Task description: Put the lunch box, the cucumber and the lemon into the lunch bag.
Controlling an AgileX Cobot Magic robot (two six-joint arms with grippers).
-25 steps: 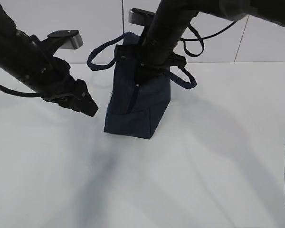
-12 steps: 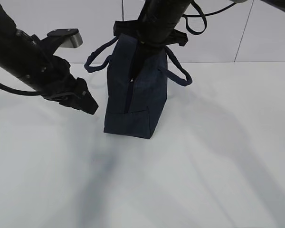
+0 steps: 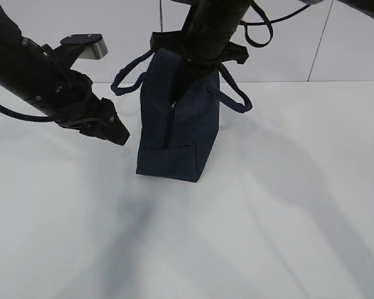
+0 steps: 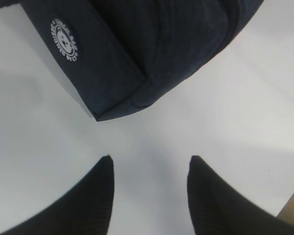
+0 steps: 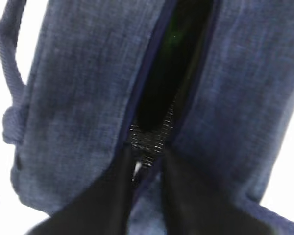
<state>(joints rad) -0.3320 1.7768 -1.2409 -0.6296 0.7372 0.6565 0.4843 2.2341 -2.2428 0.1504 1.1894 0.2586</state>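
Navy lunch bag (image 3: 177,124) stands upright on the white bench (image 3: 268,205), its top slit part open — something dark green shows inside, too dim to name. Right gripper (image 5: 146,166) sits at the zipper end, fingers nearly closed on something small there; left gripper (image 4: 149,169) hangs spread and empty beside the bag's logo (image 4: 64,39).

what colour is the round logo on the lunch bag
White, printed on the dark navy fabric of the lunch bag. The logo shows best in the left wrist view.
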